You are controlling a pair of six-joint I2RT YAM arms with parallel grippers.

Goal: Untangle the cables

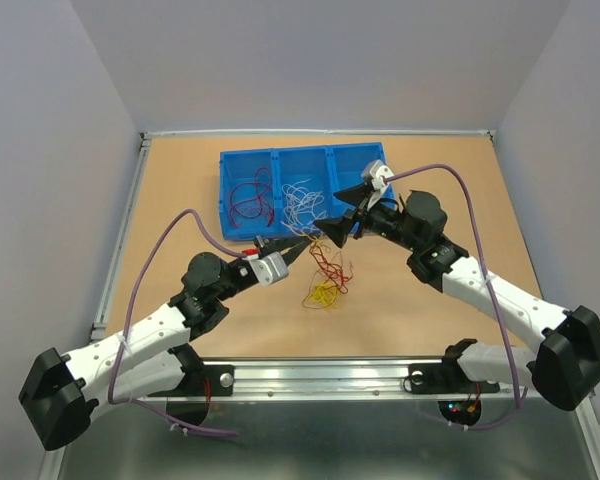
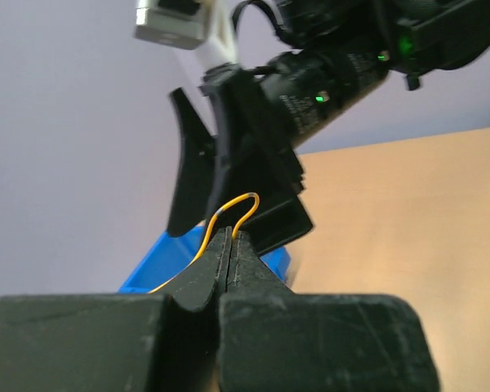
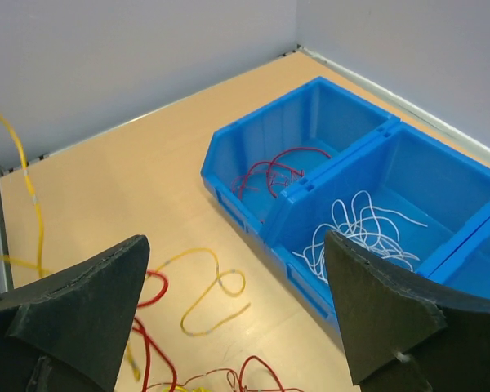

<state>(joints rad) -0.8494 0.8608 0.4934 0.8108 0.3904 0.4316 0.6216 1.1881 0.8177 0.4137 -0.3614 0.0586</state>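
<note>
Thin, curly red and yellow cables [image 1: 326, 282] lie bunched on the tan tabletop [image 1: 180, 190] beside the blue plastic bin [image 1: 350, 168], their long axis running from the bin towards the arm bases. The left gripper [image 2: 231, 235] pinches one yellow strand [image 2: 249, 195], which loops upward. The right gripper [image 3: 233, 245] gapes wide.

White arms [image 1: 145, 335] with black joints, black end effectors [image 1: 300, 246], thick purple cables [image 1: 188, 212].

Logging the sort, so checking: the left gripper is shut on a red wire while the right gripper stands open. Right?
Not quite. The left gripper is shut on a yellow wire, not a red one, as the left wrist view shows. The right gripper does stand open.
</note>
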